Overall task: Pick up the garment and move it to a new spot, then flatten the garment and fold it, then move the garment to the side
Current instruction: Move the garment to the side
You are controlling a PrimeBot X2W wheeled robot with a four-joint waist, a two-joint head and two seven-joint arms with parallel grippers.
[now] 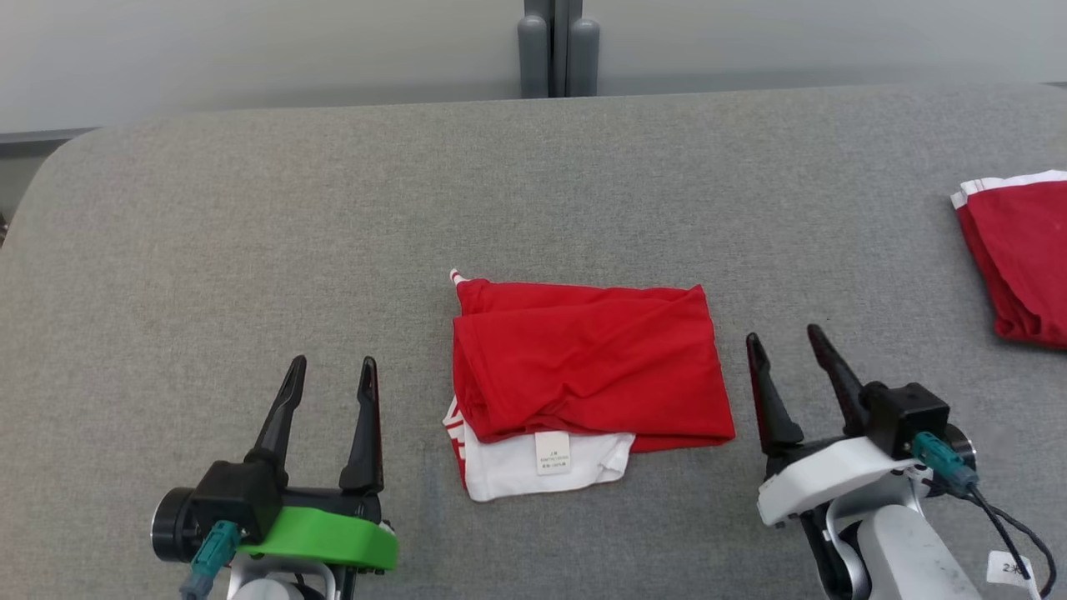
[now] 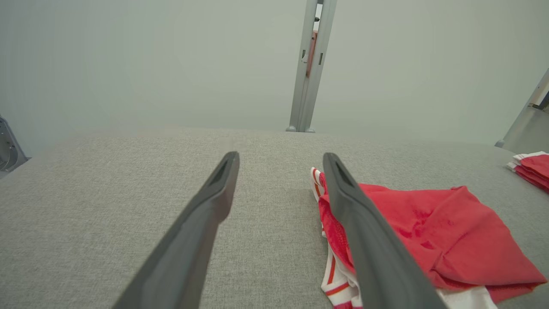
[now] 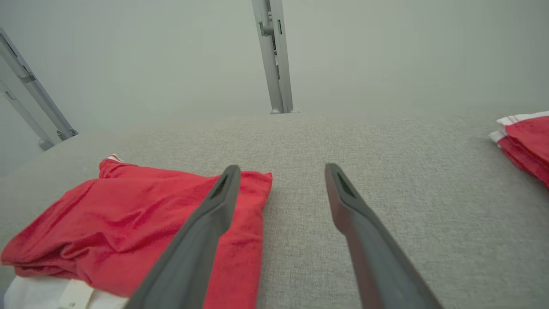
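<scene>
The red garment [image 1: 588,358] lies folded into a rough rectangle near the middle of the grey cloth-covered table [image 1: 250,233], its folds creased and a little uneven. A white layer sticks out from under its near edge, with a small white label [image 1: 553,452] on it (the print is too small to read), and red-and-white striped trim shows at the near left corner and at the far left corner. The left gripper [image 1: 333,361] sits just to the left of the garment, its two dark fingers spread apart with nothing between them, pointing away from the robot. In the left wrist view, the garment's striped edge lies close beside the inner finger; whether they touch cannot be told. The right gripper [image 1: 783,333] sits just to the right of the garment, fingers likewise spread and empty, tilted slightly leftward. A second red garment [image 1: 1021,250] with a white edge lies at the table's far right, well apart from the first. A grey post [image 1: 557,50] stands behind the table's far edge, against a pale wall.
</scene>
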